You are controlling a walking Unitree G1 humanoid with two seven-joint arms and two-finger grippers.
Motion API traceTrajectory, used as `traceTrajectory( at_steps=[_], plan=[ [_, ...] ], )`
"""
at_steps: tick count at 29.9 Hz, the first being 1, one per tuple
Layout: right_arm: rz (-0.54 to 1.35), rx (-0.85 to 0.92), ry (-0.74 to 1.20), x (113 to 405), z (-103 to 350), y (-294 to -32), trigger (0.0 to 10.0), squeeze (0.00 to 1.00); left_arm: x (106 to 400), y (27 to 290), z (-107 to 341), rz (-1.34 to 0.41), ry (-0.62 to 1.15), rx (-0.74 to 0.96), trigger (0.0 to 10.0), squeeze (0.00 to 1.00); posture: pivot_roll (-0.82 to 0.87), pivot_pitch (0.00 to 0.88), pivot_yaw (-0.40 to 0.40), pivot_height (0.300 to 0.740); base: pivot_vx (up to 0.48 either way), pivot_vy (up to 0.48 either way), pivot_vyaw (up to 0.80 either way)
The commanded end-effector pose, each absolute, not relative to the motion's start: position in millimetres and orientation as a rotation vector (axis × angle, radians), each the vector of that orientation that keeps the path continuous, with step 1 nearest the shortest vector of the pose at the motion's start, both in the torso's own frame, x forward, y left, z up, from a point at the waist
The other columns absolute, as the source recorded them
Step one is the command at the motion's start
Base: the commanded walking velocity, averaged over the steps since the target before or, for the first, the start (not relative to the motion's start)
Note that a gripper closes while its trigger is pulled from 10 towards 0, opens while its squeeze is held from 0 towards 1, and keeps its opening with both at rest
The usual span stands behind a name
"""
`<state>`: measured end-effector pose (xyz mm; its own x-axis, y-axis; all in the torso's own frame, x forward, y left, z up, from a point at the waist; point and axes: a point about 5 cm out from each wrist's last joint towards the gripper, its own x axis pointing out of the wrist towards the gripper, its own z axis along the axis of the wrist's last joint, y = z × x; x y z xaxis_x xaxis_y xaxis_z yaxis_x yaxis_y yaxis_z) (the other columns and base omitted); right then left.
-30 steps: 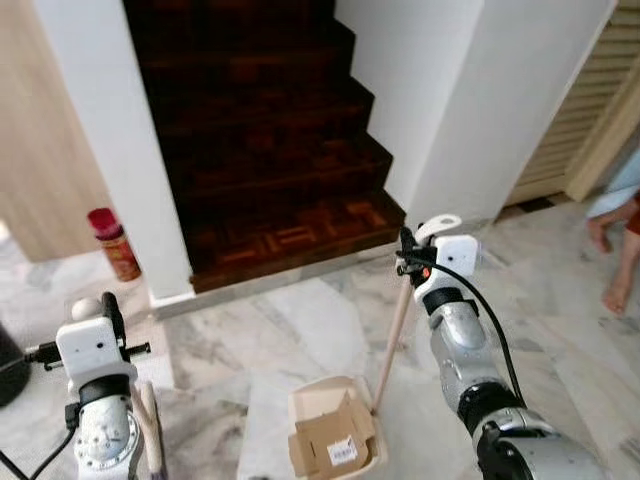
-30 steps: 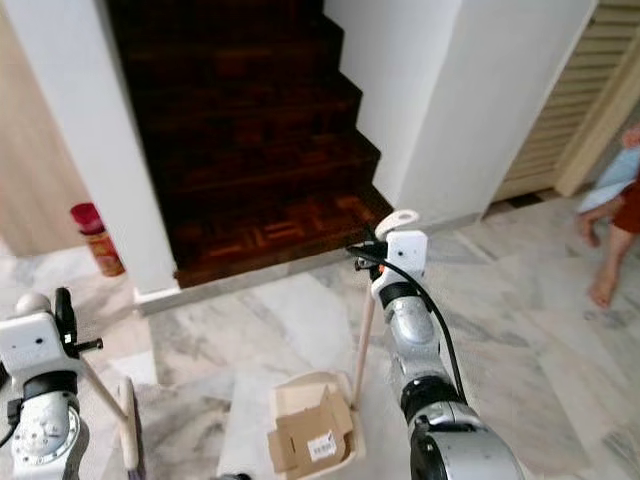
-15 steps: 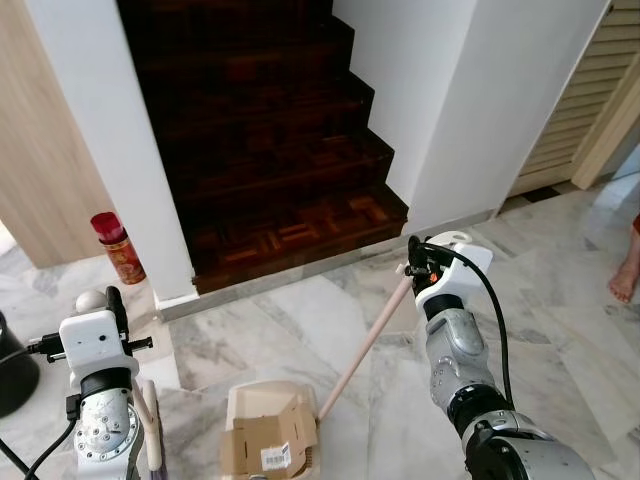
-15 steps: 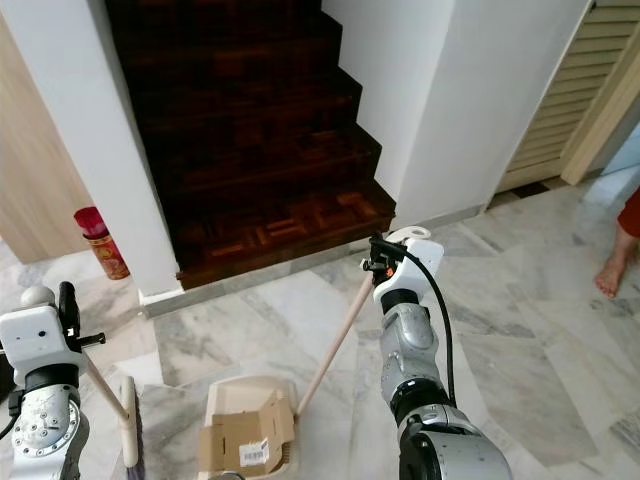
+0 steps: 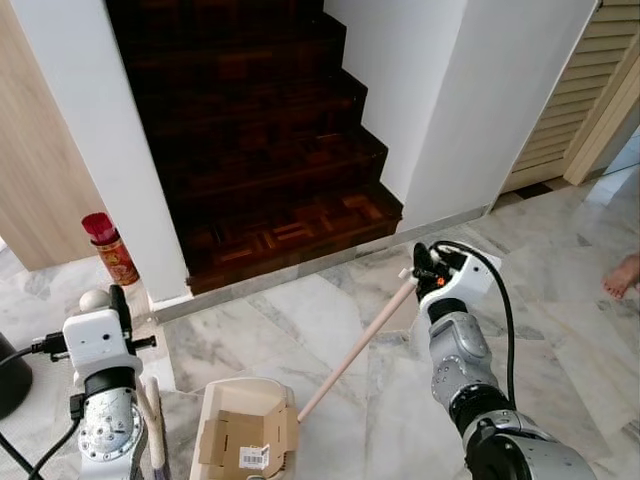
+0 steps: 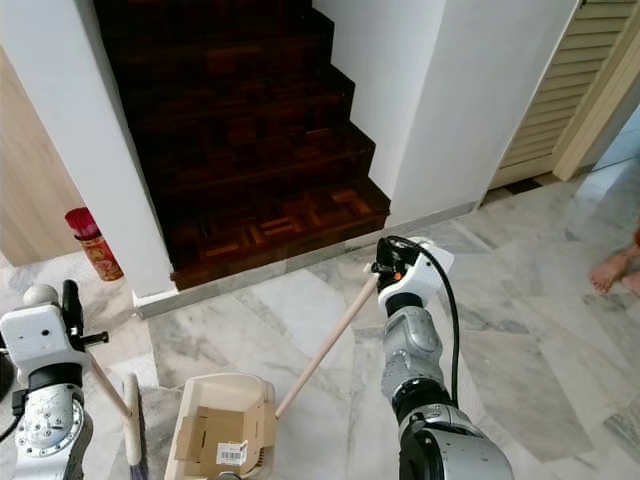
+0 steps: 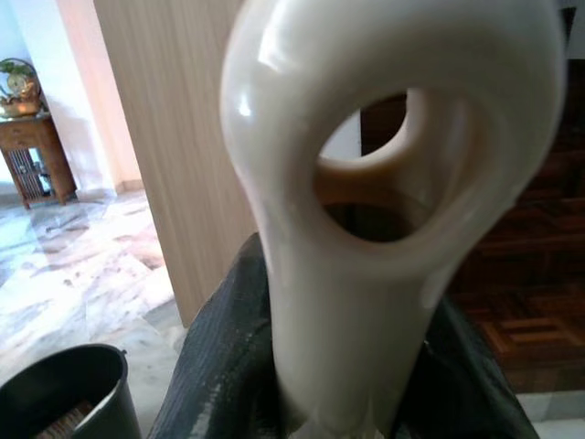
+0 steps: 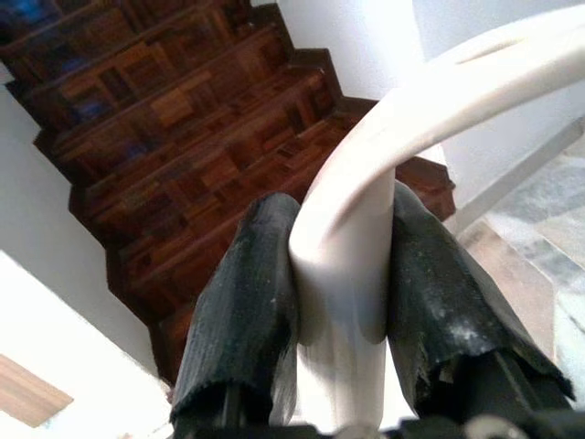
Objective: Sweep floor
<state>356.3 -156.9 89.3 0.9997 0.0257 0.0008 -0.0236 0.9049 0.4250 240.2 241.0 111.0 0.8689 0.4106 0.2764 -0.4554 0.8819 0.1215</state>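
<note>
A grey-veined marble floor [image 5: 300,320] runs up to a dark wooden staircase [image 5: 260,150] set between white walls, with a pale wood panel on the robot's left and a louvred door on its right.

Nearest the robot, just in front of its feet, a cream dustpan [image 5: 240,440] sits on the floor, holding flattened cardboard pieces [image 5: 245,445] with a barcode label. The dustpan's long handle [image 5: 355,340] rises slanting away from the pan, toward the robot's right. The right end effector [image 5: 428,272] has its black fingers [image 8: 247,302] pressed together on the top end of that handle, beside its hanging loop.

To the left of the dustpan, the left end effector [image 5: 100,335] pinches the cream top end of the broom [image 7: 366,229], the fingers closed on it just below its hanging hole; the broom's stick [image 6: 105,385] slants down toward the floor beside the pan.

Farther left of the dustpan stands a black bin [image 7: 64,393]. Beyond the dustpan, at the foot of the left wall, is a red canister [image 5: 110,247]. Far to the dustpan's right, a person's bare foot [image 5: 622,275] rests on the marble.
</note>
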Motion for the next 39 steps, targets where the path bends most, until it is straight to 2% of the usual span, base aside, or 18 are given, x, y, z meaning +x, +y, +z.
traceTrajectory(
  at_steps=[1,23,27,39],
  plan=[
    [0.024,0.466,-0.020,362.4,99.2,-159.3,10.0,0.00,242.9,237.2,122.8,0.452,-0.308,0.209,10.0,0.00,0.24,0.000,-0.074,0.740,0.000,0.000,0.00],
    [0.022,0.414,-0.056,365.5,107.7,-163.2,10.0,0.00,242.2,230.4,118.9,0.448,-0.302,0.198,10.0,0.00,0.23,0.000,-0.074,0.740,0.000,0.000,0.00],
    [0.017,0.416,-0.059,365.5,108.0,-164.7,10.0,0.00,242.5,229.0,118.9,0.446,-0.302,0.195,10.0,0.00,0.23,0.000,-0.074,0.740,0.000,0.000,0.80],
    [0.016,0.432,-0.042,365.3,105.6,-163.7,10.0,0.00,242.0,228.3,117.8,0.445,-0.298,0.192,10.0,0.00,0.23,0.000,-0.075,0.740,0.000,0.000,0.00]
  ],
)
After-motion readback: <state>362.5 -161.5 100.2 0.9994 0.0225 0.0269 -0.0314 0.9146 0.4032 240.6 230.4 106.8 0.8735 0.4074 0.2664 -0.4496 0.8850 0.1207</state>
